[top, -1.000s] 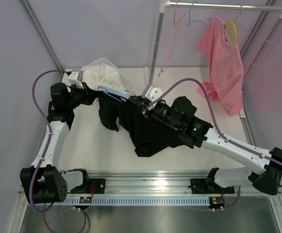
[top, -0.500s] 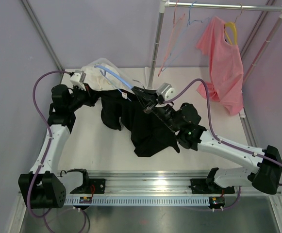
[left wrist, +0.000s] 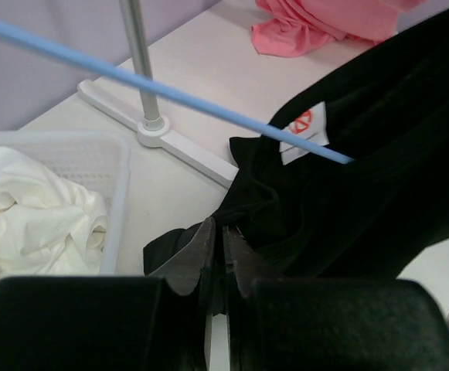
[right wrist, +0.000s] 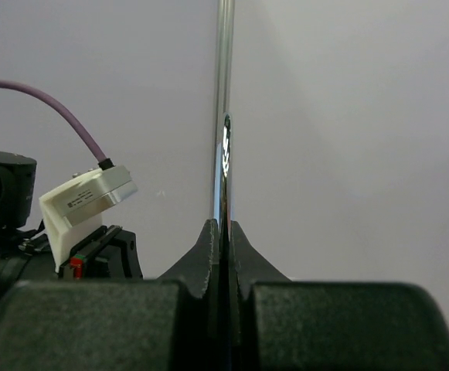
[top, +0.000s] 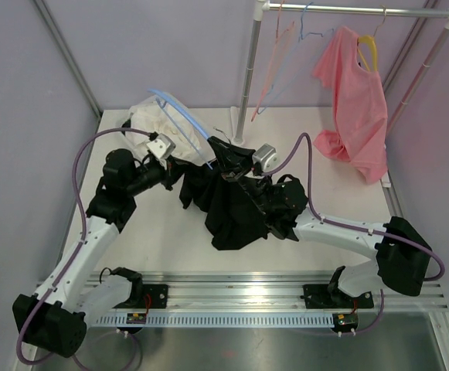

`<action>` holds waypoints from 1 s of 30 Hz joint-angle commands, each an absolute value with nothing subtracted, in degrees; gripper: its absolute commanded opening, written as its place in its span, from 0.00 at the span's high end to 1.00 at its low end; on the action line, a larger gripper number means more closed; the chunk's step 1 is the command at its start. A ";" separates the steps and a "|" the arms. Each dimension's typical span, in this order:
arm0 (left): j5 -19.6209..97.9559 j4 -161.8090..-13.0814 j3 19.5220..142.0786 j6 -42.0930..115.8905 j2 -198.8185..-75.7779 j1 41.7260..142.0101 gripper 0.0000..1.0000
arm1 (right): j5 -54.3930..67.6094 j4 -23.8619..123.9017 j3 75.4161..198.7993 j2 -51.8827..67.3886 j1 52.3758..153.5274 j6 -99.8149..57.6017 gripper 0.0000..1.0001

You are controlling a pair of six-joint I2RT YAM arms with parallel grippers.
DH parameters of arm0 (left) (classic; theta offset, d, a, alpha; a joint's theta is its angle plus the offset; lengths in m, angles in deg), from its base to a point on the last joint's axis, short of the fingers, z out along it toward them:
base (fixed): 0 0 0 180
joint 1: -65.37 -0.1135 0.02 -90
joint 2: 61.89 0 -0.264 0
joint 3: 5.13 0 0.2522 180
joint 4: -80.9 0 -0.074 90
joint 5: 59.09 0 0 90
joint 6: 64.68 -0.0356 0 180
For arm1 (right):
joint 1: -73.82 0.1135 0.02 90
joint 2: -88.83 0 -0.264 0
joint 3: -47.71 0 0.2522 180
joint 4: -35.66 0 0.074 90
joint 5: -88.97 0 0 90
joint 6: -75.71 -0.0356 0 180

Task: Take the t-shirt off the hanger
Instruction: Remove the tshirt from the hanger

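the t-shirt [top: 236,209], black, lies bunched at the middle of the counter [top: 154,239], and one arm of a blue hanger [top: 179,116] runs in by its collar label. at the far left a basket [left wrist: 120,178] holds white cloth [left wrist: 31,209]. next comes the left pincer [left wrist: 218,229], at a fold on the shirt's edge. its fingers are almost together with a slit between, and we cannot tell if cloth is caught. further right, the right pincer [right wrist: 222,224] is pressed together on the hanger's thin wire. we judge the shirt soft, light and limp, apt to snag on the hanger. a bunched fold near the collar seems the best hold.
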State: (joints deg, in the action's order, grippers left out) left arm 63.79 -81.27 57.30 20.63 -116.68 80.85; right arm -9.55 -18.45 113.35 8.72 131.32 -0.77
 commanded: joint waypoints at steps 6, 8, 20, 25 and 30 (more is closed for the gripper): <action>57.73 -80.58 55.31 9.94 -114.81 89.97 0.83 | -11.92 -39.87 112.10 10.43 131.75 0.82 1.00; 56.84 -81.99 53.55 9.94 -112.44 90.33 0.64 | -13.59 -39.52 112.45 10.52 131.74 0.91 1.00; 60.61 -86.73 46.96 8.27 -99.70 90.33 0.12 | -28.97 -21.17 122.11 11.50 131.83 0.56 1.00; 65.44 -87.89 44.32 7.65 -95.65 90.59 0.03 | -37.50 -14.04 130.19 7.72 131.74 -1.89 1.00; 65.54 -90.52 42.56 8.18 -94.50 91.38 0.01 | -37.15 -14.82 132.40 4.11 132.36 -1.46 1.00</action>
